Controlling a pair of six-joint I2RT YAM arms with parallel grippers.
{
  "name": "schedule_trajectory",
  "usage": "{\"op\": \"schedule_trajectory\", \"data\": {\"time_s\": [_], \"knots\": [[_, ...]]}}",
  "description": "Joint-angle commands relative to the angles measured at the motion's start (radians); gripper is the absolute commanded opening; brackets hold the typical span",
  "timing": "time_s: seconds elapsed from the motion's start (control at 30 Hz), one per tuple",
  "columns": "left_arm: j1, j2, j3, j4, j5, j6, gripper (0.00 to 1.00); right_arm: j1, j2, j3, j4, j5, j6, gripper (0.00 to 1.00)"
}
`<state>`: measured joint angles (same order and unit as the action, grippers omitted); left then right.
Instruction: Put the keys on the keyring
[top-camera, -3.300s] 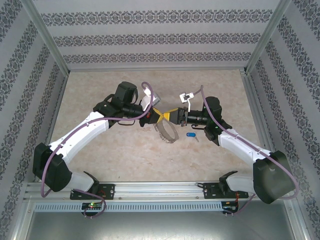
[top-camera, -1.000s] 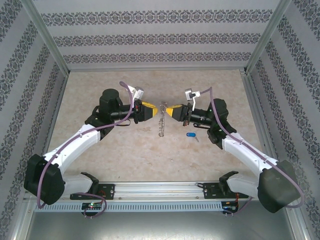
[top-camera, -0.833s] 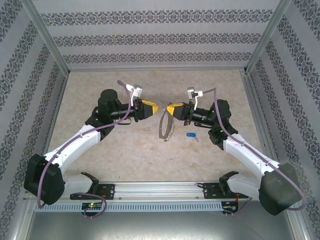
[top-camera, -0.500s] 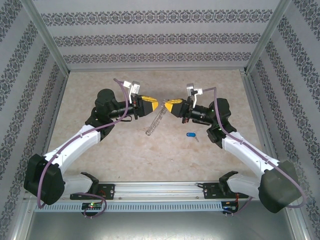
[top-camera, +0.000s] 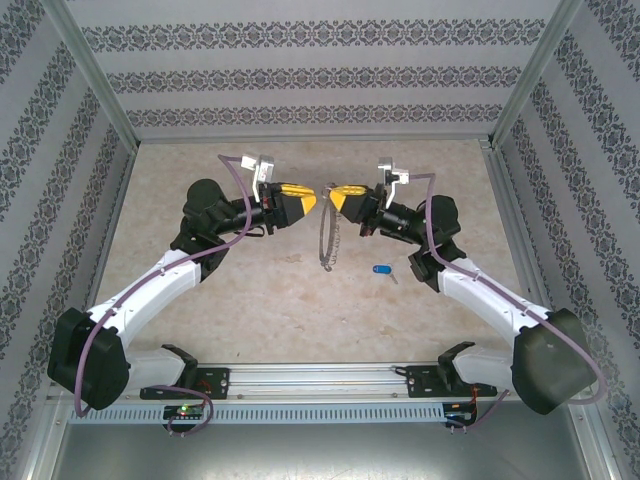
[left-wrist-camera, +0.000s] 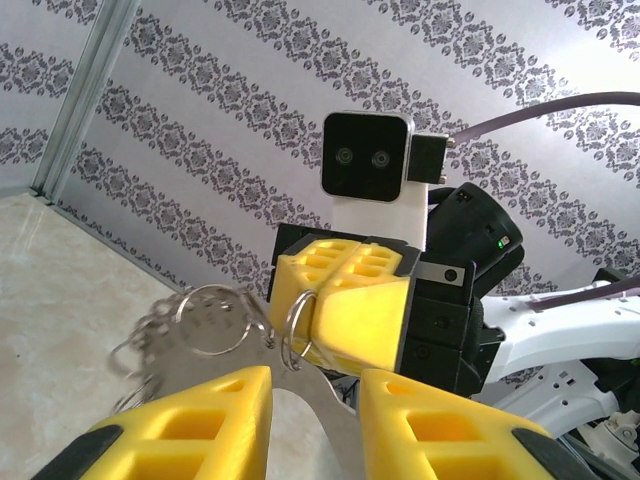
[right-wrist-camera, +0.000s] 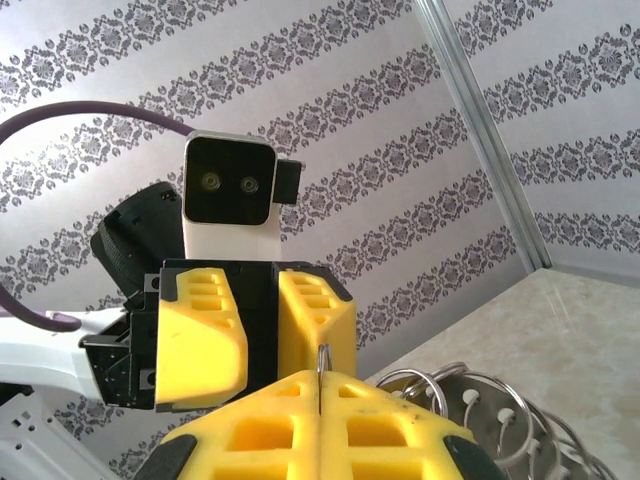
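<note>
Keyring (top-camera: 327, 240) hanging over tabletop (top-camera: 250, 300), dangling from right end effector (top-camera: 334, 195), which is pinching fully closed on its top. Left end effector (top-camera: 307, 201) facing it, fingers standing narrowly apart, keyring strip (left-wrist-camera: 318, 405) hanging just beyond fingertips. Key (top-camera: 381, 269) lying on tabletop, near keyring's right.

The large, silvery, chain-like keyring (top-camera: 327, 236), fringed with small metal pieces, dangles edge-on from the pinched yellow tips of the right gripper (top-camera: 334, 197). The tiny blue-headed, silver-bladed key (top-camera: 381, 269) lies flat on the table (top-camera: 250, 300), near the keyring but apart from it, to its right.
</note>
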<state>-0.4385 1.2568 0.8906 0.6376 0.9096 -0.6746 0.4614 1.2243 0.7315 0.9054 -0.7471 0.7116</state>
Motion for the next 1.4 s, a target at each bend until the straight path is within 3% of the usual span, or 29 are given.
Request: {"op": "schedule_trajectory", "data": {"time_s": [0.0, 0.73, 1.03, 1.37], "knots": [[-0.007, 0.004, 0.043, 0.092, 0.020, -0.026, 0.29, 0.014, 0.012, 0.046, 0.139, 0.023, 0.024, 0.00], [-0.019, 0.064, 0.082, 0.098, 0.011, -0.001, 0.29, 0.033, 0.066, 0.046, 0.216, 0.009, 0.075, 0.00], [-0.016, 0.008, 0.084, -0.048, -0.026, 0.115, 0.29, 0.031, 0.046, 0.019, 0.208, 0.018, 0.066, 0.00], [-0.014, 0.014, 0.129, -0.098, 0.026, 0.148, 0.30, 0.031, 0.057, 0.029, 0.207, -0.013, 0.081, 0.00]]}}
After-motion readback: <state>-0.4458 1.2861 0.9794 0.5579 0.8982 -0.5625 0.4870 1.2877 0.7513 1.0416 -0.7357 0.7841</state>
